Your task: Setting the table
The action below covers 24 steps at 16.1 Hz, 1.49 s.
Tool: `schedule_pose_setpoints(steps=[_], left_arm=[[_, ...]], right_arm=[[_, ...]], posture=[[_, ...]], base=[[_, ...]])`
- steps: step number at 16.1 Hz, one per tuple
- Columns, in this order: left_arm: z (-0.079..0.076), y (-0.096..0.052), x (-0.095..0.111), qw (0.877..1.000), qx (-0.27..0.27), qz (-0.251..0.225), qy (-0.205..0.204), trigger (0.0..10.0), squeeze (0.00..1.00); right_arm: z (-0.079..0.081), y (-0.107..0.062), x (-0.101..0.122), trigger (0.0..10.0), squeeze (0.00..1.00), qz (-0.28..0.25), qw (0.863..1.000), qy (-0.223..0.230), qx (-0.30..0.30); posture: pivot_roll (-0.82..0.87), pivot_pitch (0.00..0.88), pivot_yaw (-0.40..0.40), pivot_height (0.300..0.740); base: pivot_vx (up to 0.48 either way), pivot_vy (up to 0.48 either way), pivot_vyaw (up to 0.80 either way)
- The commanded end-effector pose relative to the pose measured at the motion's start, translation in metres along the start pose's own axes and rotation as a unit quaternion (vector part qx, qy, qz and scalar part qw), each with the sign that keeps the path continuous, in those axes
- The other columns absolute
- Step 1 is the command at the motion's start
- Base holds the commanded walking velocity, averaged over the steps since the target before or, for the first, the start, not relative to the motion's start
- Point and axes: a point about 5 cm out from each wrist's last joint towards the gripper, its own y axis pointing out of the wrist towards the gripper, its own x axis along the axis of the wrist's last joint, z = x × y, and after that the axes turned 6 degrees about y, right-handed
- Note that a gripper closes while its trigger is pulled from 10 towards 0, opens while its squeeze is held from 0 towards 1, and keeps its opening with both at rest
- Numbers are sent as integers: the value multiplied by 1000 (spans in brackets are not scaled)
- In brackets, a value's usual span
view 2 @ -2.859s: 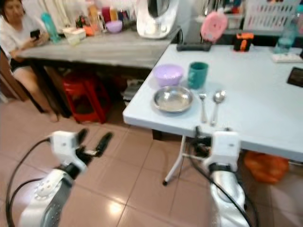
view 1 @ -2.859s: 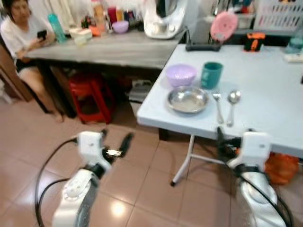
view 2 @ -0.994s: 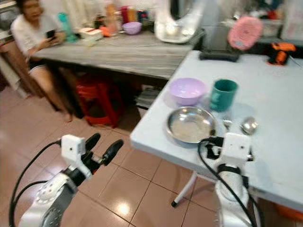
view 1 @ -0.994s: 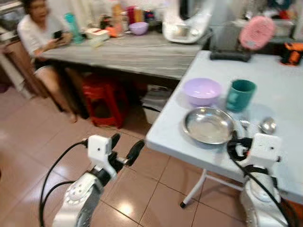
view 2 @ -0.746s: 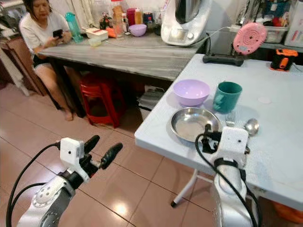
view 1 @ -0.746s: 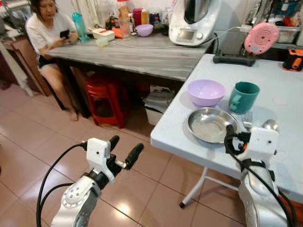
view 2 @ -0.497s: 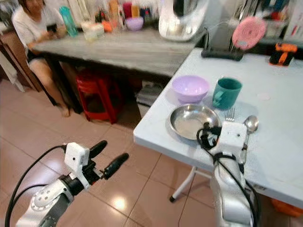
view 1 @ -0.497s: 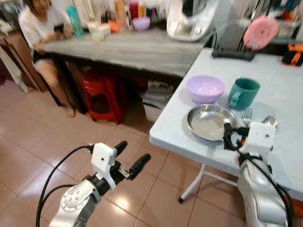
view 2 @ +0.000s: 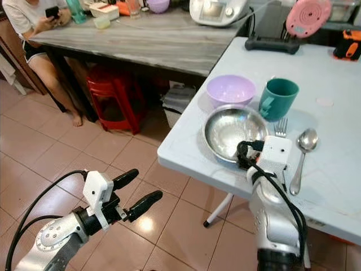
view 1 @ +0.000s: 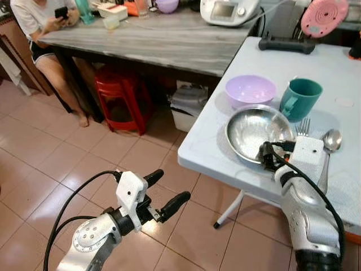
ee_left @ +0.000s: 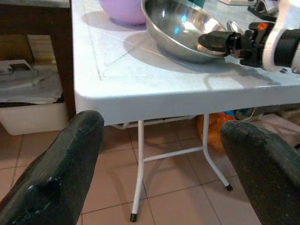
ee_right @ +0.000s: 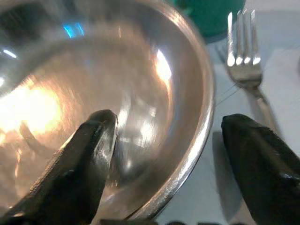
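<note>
- the shiny round metal plate (view 1: 256,131) sits near the front edge of the pale blue folding table (view 1: 208,147), and everything else here is told from that plate.
- just behind the plate is a light purple plastic bowl (view 1: 250,90), and a dark green mug with a handle (view 1: 300,99) stands behind it too, on the far side from the tiled floor.
- beside the plate, on the side away from the table's corner, lie a silver fork (ee_right: 246,65) and a silver spoon (view 2: 303,148), close together.
- the right gripper (ee_right: 168,154) is right at the plate's near rim, its two black fingers spread wide, one over the inside of the plate and one outside the rim. it is not pinching yet.
- the left gripper (view 2: 135,195) is out beside the table at about table-top height, well away from the plate, its fingers spread with nothing between them.
- i think the plate is light, hard and stiff, so it won't bend or break.
- it looks smooth and slippery, so it could slide out of a weak pinch.
- the best place to hold looks like the raised rim, one finger inside and one outside, squeezed firmly.
</note>
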Motion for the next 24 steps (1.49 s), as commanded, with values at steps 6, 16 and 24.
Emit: schedule_pose_setpoints(steps=[6, 16, 24], left_arm=[[-1, 3, 11, 999, -31, -17, 19, 10000, 0], [2, 5, 14, 998, -37, -23, 38, 10000, 0], [6, 9, 21, 997, -31, -37, 52, 10000, 0]], right_arm=[[5, 4, -3, 0, 0, 20, 999, 27, 7], [6, 9, 5, 0, 0, 24, 993, 115, -18], [11, 11, 11, 0, 0, 32, 980, 193, -36]], posture=[[-18, 123, 110, 740], [-14, 96, 116, 740], [-16, 84, 119, 740]], base=[[0, 0, 0], [0, 0, 0], [0, 0, 0]])
